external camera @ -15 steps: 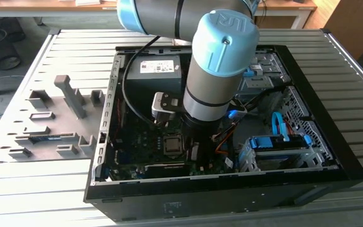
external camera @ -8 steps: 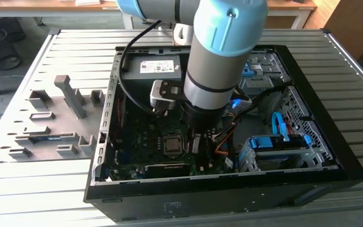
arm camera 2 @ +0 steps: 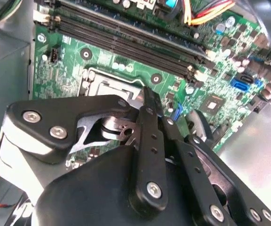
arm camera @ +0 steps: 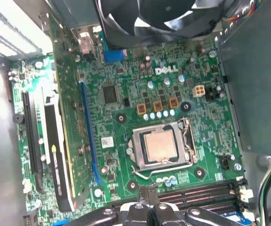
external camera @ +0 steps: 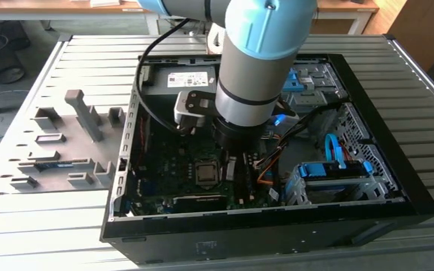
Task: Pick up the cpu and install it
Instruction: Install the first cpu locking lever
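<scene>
We see the cpu (arm camera: 160, 144) lying flat in its socket frame (arm camera: 161, 146) on the green board (arm camera: 126, 84), just ahead of our gripper (arm camera: 147, 195), whose fingers are together and empty. We judge the chip light, stiff, thin and fragile, best taken by 2 opposite edges.

Open computer case (external camera: 420, 197) on slatted table (external camera: 89, 51), grey fixture tray (external camera: 51, 147), green motherboard (arm camera: 126, 80), fan (arm camera: 149, 19)

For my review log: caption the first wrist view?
Cpu seated in the motherboard socket frame, gripper nearby.
</scene>
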